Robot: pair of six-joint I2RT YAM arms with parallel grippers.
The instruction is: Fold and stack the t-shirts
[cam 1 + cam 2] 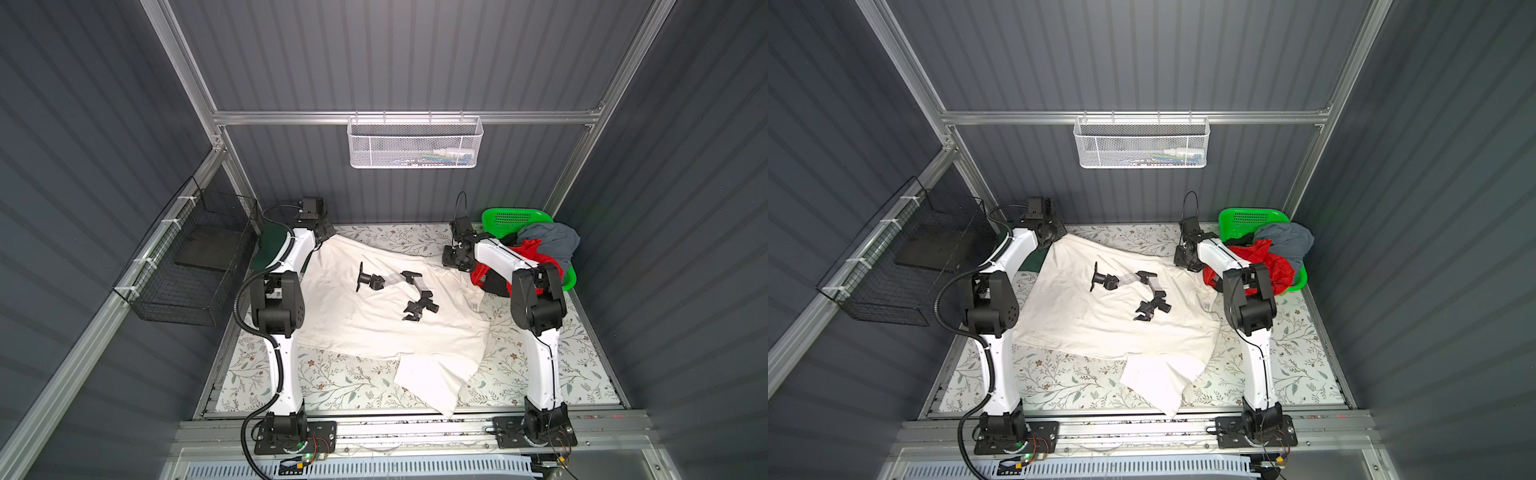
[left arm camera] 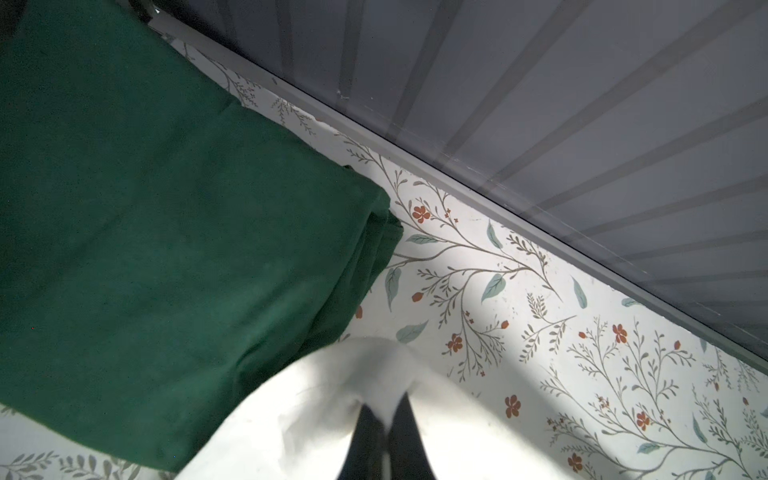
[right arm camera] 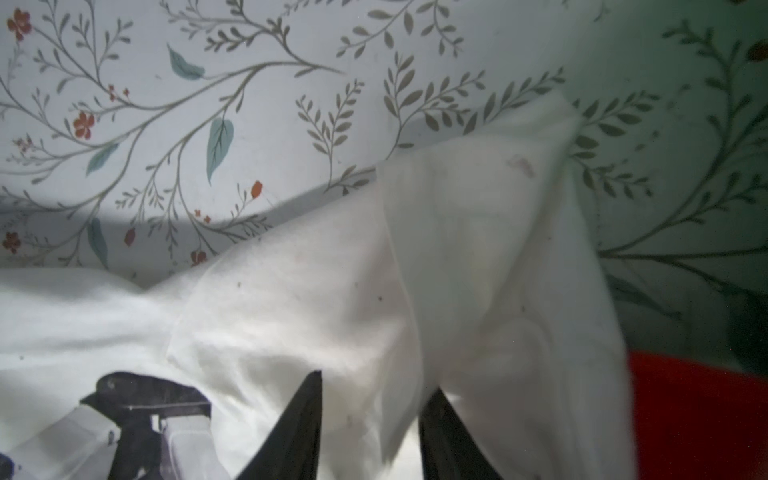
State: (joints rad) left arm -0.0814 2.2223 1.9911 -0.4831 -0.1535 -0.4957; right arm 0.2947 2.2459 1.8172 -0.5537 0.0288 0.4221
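A large off-white t-shirt (image 1: 374,328) (image 1: 1100,328) with a printed arm graphic lies spread over the floral table. My left gripper (image 2: 386,405) (image 1: 321,237) is at the shirt's back left corner, shut on a pinch of its cloth. A folded dark green t-shirt (image 2: 145,228) (image 1: 266,249) lies beside it. My right gripper (image 3: 376,382) (image 1: 455,262) is at the shirt's back right edge. Its jaws stand apart astride a raised fold of white cloth (image 3: 478,249). Red (image 1: 536,249), grey-blue (image 1: 552,241) and black (image 1: 496,284) t-shirts are heaped in the bright green basket (image 1: 515,216).
The grey ribbed back wall (image 2: 582,104) runs close behind both grippers. A black wire basket (image 1: 187,266) hangs on the left wall and a white mesh basket (image 1: 415,143) on the back rail. One sleeve (image 1: 436,374) reaches toward the table's front edge.
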